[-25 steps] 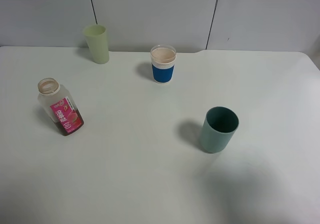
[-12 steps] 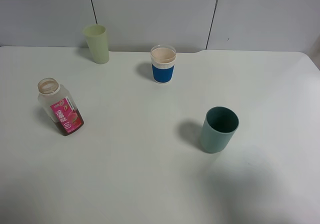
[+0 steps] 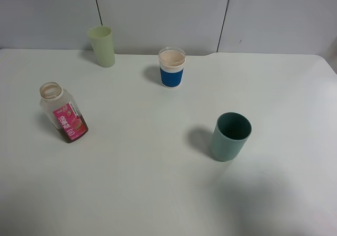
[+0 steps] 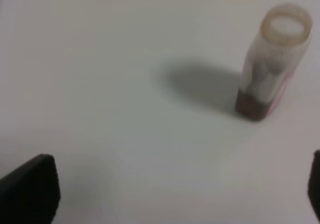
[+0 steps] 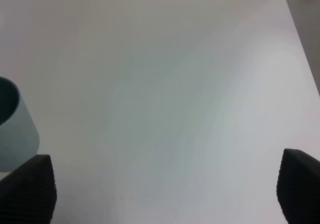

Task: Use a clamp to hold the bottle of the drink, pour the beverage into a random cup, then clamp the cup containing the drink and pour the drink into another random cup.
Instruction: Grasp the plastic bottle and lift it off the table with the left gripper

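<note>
Across the white tabletop (image 3: pixel 147 188), the high camera shows four vessels standing well apart, with grey wall panels (image 3: pixel 158 15) behind. Neither arm enters that view. The plain teal cup (image 3: pixel 230 137), the widest of them, stands upright on the right side, its inside dark. On the left side stands the clear drink bottle (image 3: pixel 63 114), uncapped and pink-labelled, with a shallow layer of dark brown beverage (image 3: pixel 69 137) at its base. Near the far edge, about the middle, is the white cup with the blue band (image 3: pixel 171 67), its inside pinkish. Further left, close to the wall, is the pale green tumbler (image 3: pixel 102 46).

Only the wrist cameras show the hands. The left wrist view has the left hand (image 4: pixel 181 184) with its black fingers (image 4: pixel 30 189) spread wide apart at the frame's edges; only bare tabletop lies between them, and the bottle stands well ahead, untouched. The right wrist view has the right hand (image 5: pixel 167 179) likewise parted and holding nothing, with the teal cup well beyond the fingers. They do not touch.
</note>
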### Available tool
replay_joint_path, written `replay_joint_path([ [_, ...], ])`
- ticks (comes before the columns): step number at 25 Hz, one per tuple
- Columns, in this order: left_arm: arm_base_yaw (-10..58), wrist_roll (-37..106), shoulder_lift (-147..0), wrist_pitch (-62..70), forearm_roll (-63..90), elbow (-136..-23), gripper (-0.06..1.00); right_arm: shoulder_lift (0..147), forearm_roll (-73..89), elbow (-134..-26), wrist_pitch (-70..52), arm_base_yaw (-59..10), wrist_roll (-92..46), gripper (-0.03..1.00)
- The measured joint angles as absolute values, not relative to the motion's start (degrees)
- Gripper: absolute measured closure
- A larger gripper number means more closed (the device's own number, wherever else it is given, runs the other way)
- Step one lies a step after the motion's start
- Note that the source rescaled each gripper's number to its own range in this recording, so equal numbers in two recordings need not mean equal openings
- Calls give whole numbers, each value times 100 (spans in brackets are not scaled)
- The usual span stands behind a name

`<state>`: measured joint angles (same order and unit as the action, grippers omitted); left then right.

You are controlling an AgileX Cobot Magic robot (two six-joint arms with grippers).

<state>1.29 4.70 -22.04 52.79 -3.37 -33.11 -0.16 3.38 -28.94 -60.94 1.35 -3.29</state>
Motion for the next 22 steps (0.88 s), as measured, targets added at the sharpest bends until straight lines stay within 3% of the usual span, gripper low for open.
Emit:
replay_joint_path([
  [16, 129, 1323, -4567, 4741, -333, -3311, -6, -16, 338, -2894, -6094, 135, -329, 33],
  [22, 556, 1598, -5356, 4468, -355, -3311, -6, -16, 338, -2894, -6094, 135, -329, 33],
])
